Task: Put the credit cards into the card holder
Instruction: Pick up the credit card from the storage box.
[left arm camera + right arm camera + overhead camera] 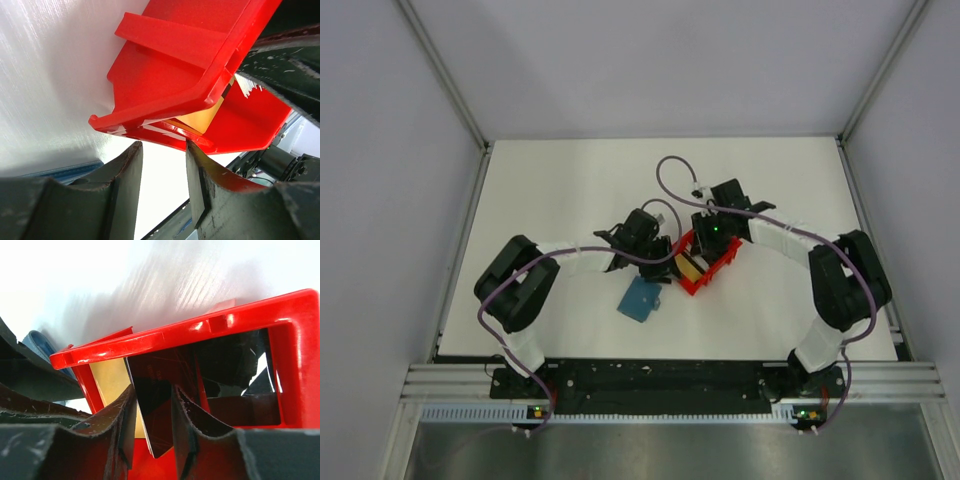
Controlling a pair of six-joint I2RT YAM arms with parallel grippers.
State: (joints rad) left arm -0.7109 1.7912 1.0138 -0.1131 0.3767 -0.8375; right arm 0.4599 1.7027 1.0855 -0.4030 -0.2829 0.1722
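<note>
Right gripper (152,392), fingers part-spread astride a black credit card (157,412) in the red bin (200,330), clamping undeterminable; left gripper (162,145) spread, empty, at the bin's rim; card holder (640,298) lower left of the bin in the overhead view; a shallow, skewed pinch could drop the card or drag the bin.

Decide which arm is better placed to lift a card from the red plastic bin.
Right, probably: the right end effector reaches into the red plastic bin, fingers flanking a thin black plastic card. The left end effector sits outside it.
</note>
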